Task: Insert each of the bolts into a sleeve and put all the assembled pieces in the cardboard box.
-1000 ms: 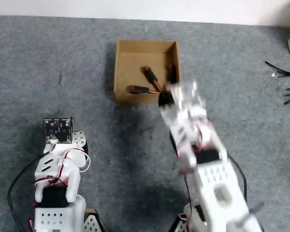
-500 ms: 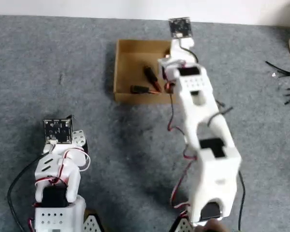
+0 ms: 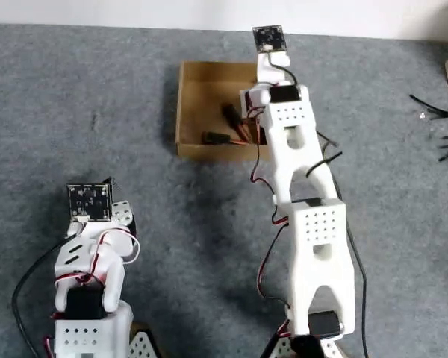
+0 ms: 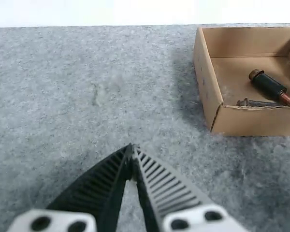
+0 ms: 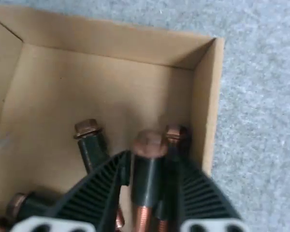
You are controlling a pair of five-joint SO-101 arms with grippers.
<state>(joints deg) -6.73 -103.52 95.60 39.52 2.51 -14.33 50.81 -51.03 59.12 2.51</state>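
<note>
Swung forward over the cardboard box [image 5: 205, 111] with the right gripper [image 5: 153, 159], opening around a sleeved bolt [image 5: 147, 186] just inside the box's corner. Probably rigid, light and slick; best held mid-sleeve. Pressed together at the left gripper [image 4: 132, 151], over carpet [image 4: 87, 87].

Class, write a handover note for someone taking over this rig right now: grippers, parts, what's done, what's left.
Left gripper: shut, empty, over the carpet, away from the cardboard box.
Right gripper: opening around an assembled piece above the box.
Done: at least three other pieces lie in the box.
Left: close the right gripper on the piece between its fingers.
</note>
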